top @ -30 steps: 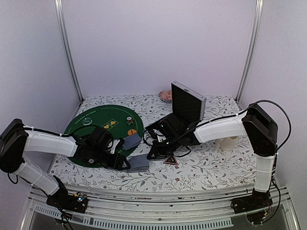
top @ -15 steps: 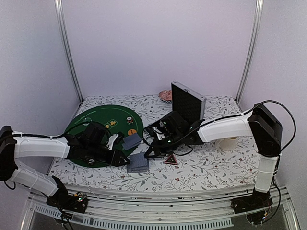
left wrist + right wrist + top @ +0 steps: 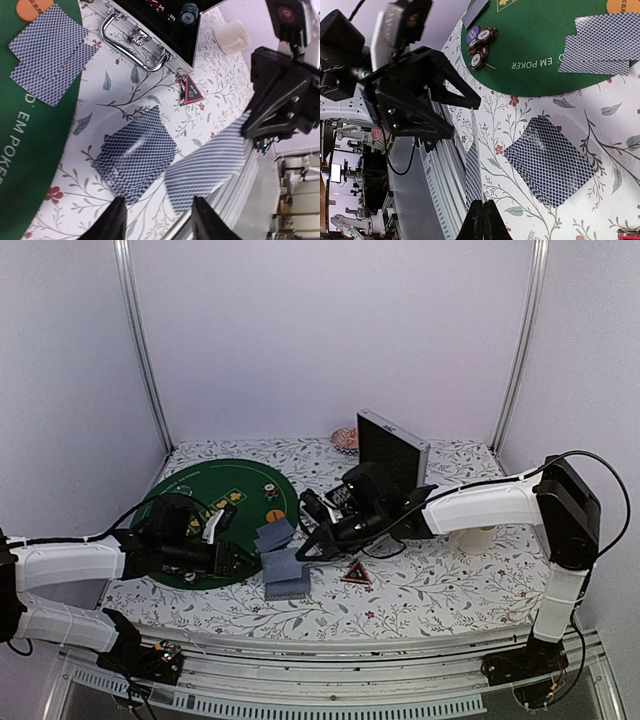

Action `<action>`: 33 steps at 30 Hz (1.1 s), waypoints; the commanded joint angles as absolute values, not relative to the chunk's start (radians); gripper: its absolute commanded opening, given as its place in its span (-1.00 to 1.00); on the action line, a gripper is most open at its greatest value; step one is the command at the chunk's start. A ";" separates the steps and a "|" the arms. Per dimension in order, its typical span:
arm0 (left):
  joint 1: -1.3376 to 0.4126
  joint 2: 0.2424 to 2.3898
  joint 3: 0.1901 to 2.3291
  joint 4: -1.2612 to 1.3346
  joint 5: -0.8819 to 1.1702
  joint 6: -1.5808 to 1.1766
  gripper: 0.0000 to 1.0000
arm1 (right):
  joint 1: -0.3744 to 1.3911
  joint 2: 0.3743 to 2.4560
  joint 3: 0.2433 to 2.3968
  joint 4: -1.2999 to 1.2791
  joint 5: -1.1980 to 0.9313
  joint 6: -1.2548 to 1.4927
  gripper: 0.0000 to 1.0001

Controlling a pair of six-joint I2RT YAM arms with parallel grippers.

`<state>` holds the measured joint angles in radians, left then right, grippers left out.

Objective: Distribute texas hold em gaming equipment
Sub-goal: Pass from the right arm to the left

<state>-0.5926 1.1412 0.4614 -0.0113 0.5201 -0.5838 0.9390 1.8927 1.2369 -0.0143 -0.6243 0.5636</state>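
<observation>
1 card [image 3: 205, 172] pinched on the right, nothing on the left.
My right gripper [image 3: 481, 214] is clamped on the card, raised near the deck [image 3: 135, 160]; my left gripper [image 3: 158, 222] gapes halfway, empty, by its corner.

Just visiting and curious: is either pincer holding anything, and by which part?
The right pincer pinches a single playing card by one end, above the deck; the left pincer is open and holds nothing.
</observation>
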 commanded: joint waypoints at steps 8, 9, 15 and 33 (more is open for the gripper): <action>-0.552 1.081 0.413 0.166 0.711 -0.587 0.74 | 0.938 1.820 1.216 0.083 -0.696 0.517 -0.95; -0.554 1.080 0.414 0.175 0.710 -0.586 0.75 | 0.938 1.820 1.216 0.087 -0.702 0.516 -0.95; -0.554 1.106 0.408 0.196 0.712 -0.587 0.46 | 0.954 1.804 1.216 0.124 -0.740 0.491 -0.95; -0.611 0.925 0.362 0.337 0.786 -0.607 -1.00 | 0.957 1.783 1.174 0.172 -0.746 0.479 -0.75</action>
<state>-0.6022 0.9581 0.3733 0.2951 0.7807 -0.6140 0.9535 1.8114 1.1950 0.1402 -0.7330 0.4889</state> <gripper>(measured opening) 0.007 0.096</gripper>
